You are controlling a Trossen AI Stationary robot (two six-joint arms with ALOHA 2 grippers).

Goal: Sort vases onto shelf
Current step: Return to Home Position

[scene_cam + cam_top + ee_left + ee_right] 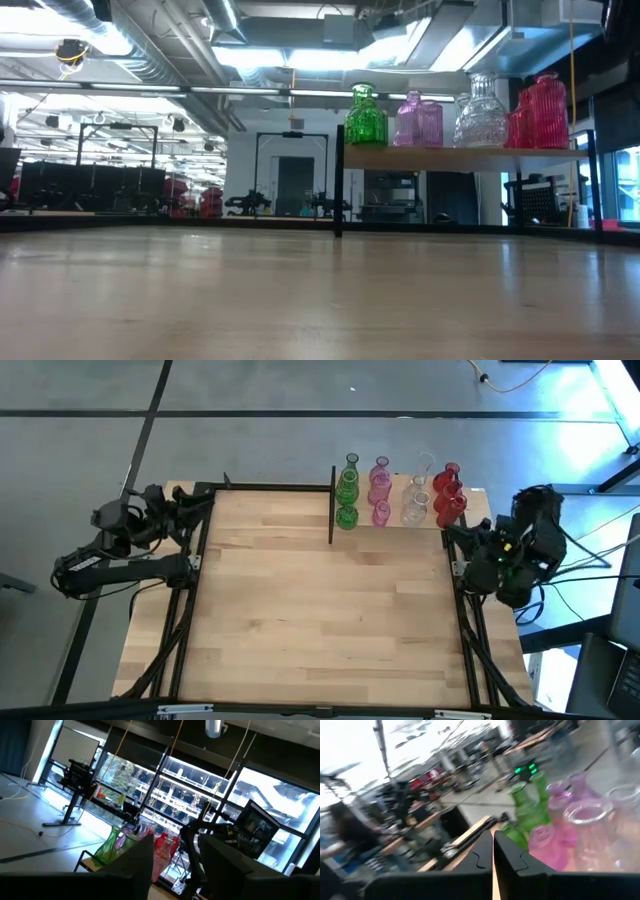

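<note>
Apparently right gripper [493, 839] pinched closed, empty.

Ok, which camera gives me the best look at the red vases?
The high view: it looks down on the red vases as a row at the shelf's right end, beside the clear vases. The low view shows them side-on and overlapping. The left wrist view catches them far off, partly hidden; the right wrist view misses them.
</note>
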